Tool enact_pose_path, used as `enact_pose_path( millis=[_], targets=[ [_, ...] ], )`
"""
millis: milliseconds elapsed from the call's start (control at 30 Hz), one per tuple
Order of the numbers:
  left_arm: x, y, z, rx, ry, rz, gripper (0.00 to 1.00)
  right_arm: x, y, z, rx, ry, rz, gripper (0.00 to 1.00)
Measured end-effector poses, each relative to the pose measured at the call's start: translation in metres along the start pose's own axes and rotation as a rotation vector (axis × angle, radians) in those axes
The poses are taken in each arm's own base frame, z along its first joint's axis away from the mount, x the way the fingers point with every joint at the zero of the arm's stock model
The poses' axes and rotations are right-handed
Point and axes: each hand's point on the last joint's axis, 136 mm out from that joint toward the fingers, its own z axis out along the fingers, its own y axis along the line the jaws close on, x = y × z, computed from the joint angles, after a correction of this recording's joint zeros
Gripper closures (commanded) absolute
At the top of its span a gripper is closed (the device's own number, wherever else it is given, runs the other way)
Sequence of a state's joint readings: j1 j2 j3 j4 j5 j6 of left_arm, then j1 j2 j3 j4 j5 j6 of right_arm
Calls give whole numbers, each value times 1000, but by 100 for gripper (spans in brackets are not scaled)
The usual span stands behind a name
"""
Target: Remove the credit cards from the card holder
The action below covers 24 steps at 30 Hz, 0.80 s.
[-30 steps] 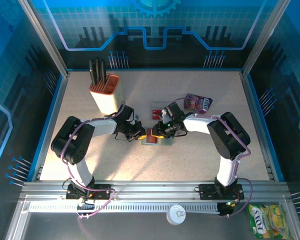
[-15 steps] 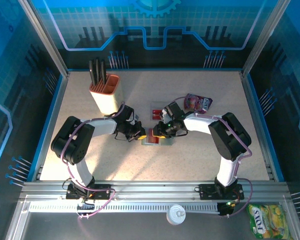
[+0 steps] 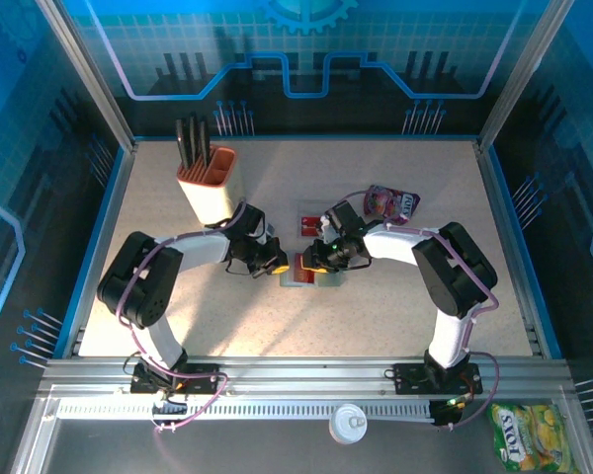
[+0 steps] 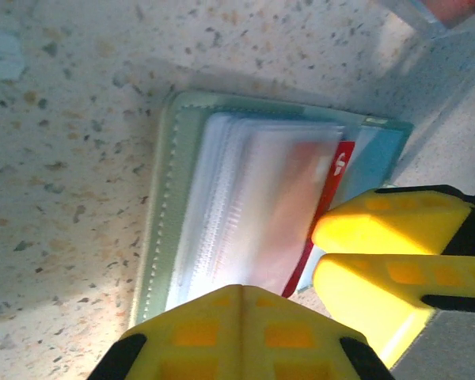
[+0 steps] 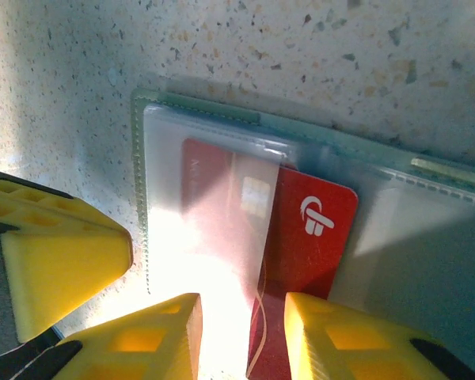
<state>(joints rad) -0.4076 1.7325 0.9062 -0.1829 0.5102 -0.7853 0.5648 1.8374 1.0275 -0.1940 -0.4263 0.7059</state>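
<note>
An orange-and-cream cup (image 3: pixel 207 185) holding black pens (image 3: pixel 193 142) stands far left on the speckled table (image 3: pixel 376 306); a pink snack pouch (image 3: pixel 390 203) lies right.

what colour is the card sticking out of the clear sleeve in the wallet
Red, with a white logo: the thin red plastic card half out of the grey-green folding wallet, clearest in the right wrist view.
</note>
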Motion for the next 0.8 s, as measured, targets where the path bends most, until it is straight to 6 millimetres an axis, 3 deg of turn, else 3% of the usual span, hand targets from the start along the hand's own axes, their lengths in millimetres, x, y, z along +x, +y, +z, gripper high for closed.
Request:
enact_pose_path(
  millis=[267,467,800],
  targets=[
    [-6,-15,-5,20,-14,22,98,-6,15,-17,-31,-46,-29,65],
    [-3,-26,0,25,1,47,99,-5,9,-20,-23,-50,-17,64],
    [2,-11,15,-19,42,35,100,-3,4,-19,-16,-44,-6,63]
  ],
)
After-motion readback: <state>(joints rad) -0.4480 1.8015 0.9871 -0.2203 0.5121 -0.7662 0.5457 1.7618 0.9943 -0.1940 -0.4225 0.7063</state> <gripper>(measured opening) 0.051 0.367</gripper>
